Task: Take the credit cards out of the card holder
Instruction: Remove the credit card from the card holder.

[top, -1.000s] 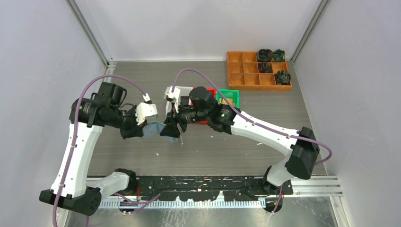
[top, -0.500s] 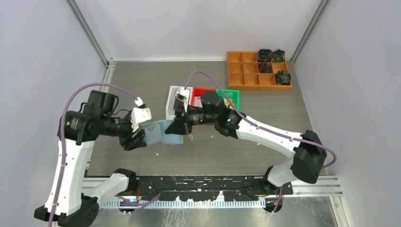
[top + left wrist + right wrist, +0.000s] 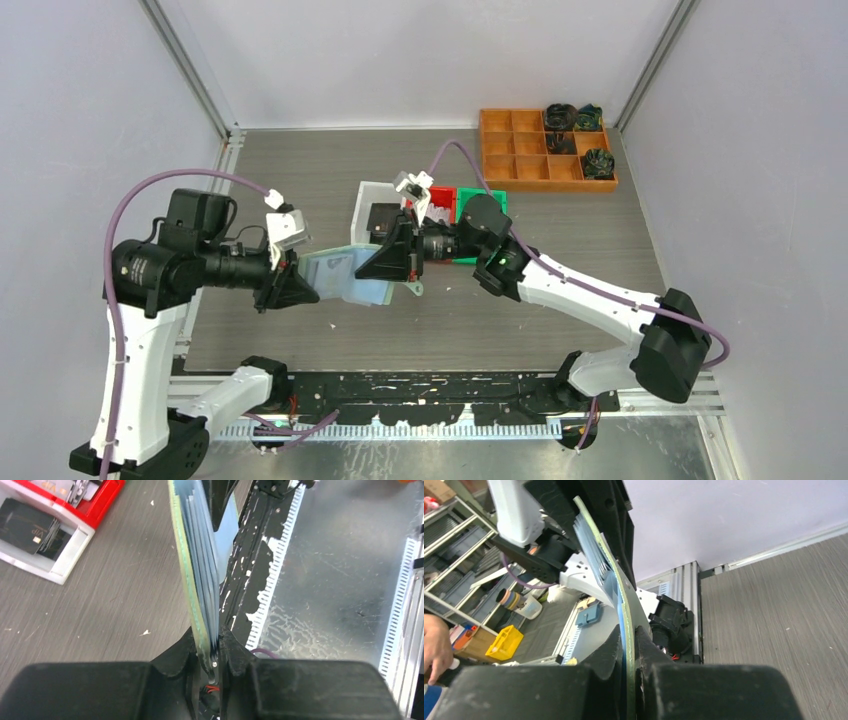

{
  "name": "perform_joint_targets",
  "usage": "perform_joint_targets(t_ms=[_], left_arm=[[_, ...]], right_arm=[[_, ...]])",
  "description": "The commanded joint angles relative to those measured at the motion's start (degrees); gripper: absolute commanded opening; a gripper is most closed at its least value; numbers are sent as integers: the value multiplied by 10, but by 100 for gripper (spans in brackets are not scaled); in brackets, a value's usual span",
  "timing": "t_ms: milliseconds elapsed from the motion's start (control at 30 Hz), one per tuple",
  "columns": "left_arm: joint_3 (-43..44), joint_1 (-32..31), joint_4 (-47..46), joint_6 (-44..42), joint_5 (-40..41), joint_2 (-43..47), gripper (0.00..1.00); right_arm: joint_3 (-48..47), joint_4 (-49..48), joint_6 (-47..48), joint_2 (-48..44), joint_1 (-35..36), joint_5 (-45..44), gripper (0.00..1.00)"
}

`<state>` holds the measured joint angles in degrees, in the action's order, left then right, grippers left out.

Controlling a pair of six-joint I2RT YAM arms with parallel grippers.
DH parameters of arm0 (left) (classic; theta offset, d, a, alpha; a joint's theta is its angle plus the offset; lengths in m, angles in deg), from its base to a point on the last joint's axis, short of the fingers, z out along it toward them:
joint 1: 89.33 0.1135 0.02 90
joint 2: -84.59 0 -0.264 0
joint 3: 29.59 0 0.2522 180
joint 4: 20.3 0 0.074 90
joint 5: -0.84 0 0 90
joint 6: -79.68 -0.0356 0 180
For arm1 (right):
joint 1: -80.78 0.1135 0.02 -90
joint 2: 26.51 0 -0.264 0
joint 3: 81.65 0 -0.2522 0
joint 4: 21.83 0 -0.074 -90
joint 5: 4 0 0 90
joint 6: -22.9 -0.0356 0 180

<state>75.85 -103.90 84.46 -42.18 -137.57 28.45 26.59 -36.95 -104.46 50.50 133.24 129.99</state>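
Top external shows me the thin mint-green card holder, translucent pockets fanned, stretched above the grey wood-grain table, with left gripper and right gripper each pinched on opposite edges.

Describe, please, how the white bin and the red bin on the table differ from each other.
The white bin holds black cards, while the red bin holds a heap of small, pale things. In the top view the white bin lies on the left, and the red bin sits between it and the green bin. Both are open-topped rectangular bins standing side by side on the table.
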Motion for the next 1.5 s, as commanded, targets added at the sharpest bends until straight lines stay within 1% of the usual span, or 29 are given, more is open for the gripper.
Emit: perform_joint_targets(t_ms=[0,233,267,367,400,500,600,800,833,867,933,1000,1100,1133,1200,1233,1300,1333,1467], left_arm=[[35,-2,-31,63,-64,2,11],[32,-2,-97,145,-87,8,12],[30,-2,-109,161,-96,9,15],[25,-2,-146,214,-122,9,29],[23,-2,-159,236,-124,9,31],[17,-2,-187,273,-138,8,33],[12,-2,-199,287,-150,8,31],[17,-2,-182,272,-152,5,13],[18,-2,-180,272,-155,6,11],[18,-1,-180,272,-159,5,9],[20,-2,-178,272,-163,5,4],[23,-3,-173,272,-168,4,0],[28,-2,-154,261,-179,-1,0],[29,-2,-148,258,-181,-2,0],[30,-2,-134,252,-184,-7,0],[30,-2,-129,251,-185,-9,0],[33,-3,-122,250,-191,-13,0],[35,-2,-121,251,-196,-15,0],[40,-2,-127,269,-208,-18,0]], right_arm=[[9,-79,-31,-43,1,29,1],[25,-93,-47,-66,2,39,1],[25,-96,-51,-66,2,42,1],[26,-103,-61,-68,2,52,2],[25,-103,-63,-69,1,54,1],[26,-105,-68,-71,2,56,2],[28,-110,-74,-74,2,58,2],[37,-118,-75,-87,2,63,2],[39,-118,-75,-89,3,64,4],[40,-118,-77,-91,2,65,8],[38,-111,-77,-94,1,74,22],[31,-88,-73,-94,-3,88,42],[16,-44,-69,-97,-26,82,65],[10,-32,-65,-97,-32,77,68],[-16,14,-41,-91,-35,73,71],[-32,35,-32,-86,-34,73,72],[-51,45,-35,-74,-32,74,71],[-56,45,-37,-68,-31,74,69],[-54,52,-44,-60,-19,75,52]])
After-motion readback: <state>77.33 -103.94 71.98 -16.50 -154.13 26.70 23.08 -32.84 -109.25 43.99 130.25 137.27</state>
